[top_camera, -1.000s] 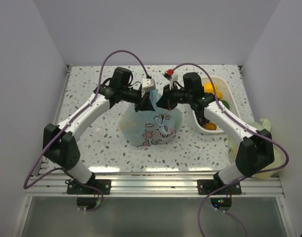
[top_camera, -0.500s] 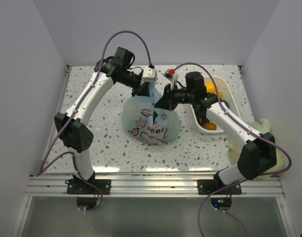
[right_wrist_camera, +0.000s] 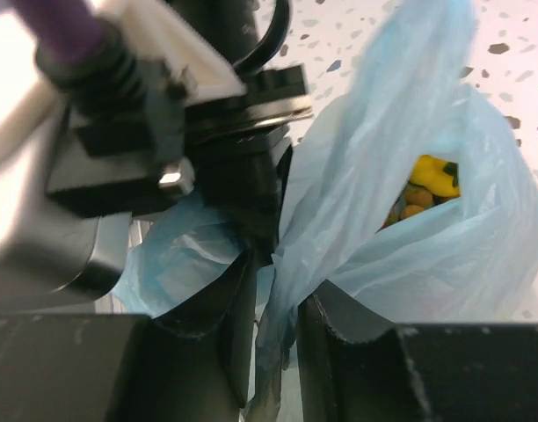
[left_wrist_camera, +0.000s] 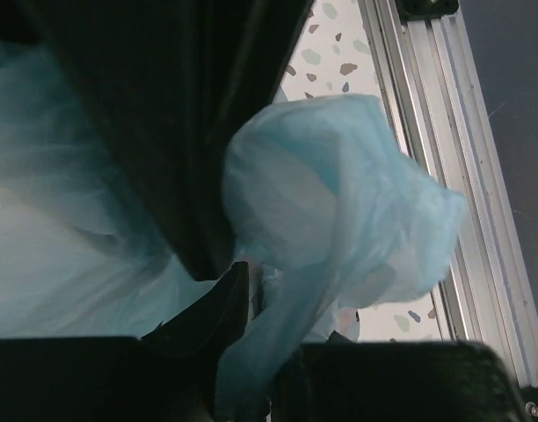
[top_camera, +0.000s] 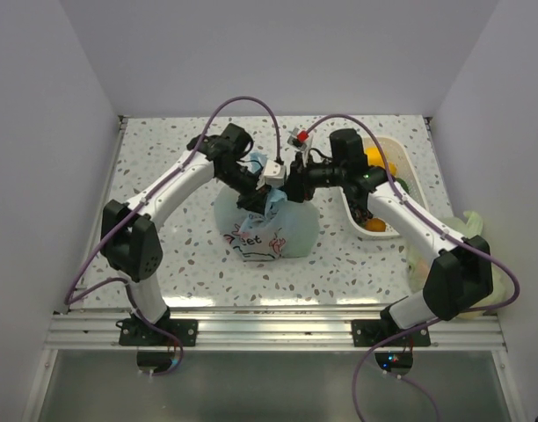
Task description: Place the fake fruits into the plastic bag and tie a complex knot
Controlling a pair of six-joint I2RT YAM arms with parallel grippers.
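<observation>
Left pincer (left_wrist_camera: 256,303) clamped on a bunched fold of the plastic bag (top_camera: 269,230); bag resting midway across the speckled table (top_camera: 185,255), yellow fake fruits (right_wrist_camera: 430,178) inside (glimpsed through its gaping mouth); right pincer (right_wrist_camera: 271,308) nipped tight on another strip of the film; farther right, white tray (top_camera: 399,148) holding more fruits.

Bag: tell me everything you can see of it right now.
The bag is thin, translucent light-blue crinkly plastic with pink cartoon prints and lettering. It sits bulging on the speckled table, its top gathered upward. The left gripper and right gripper each pinch a strip of its top. Through a gap, the right wrist view shows a yellow fruit inside. I cannot make out a finished knot.
</observation>
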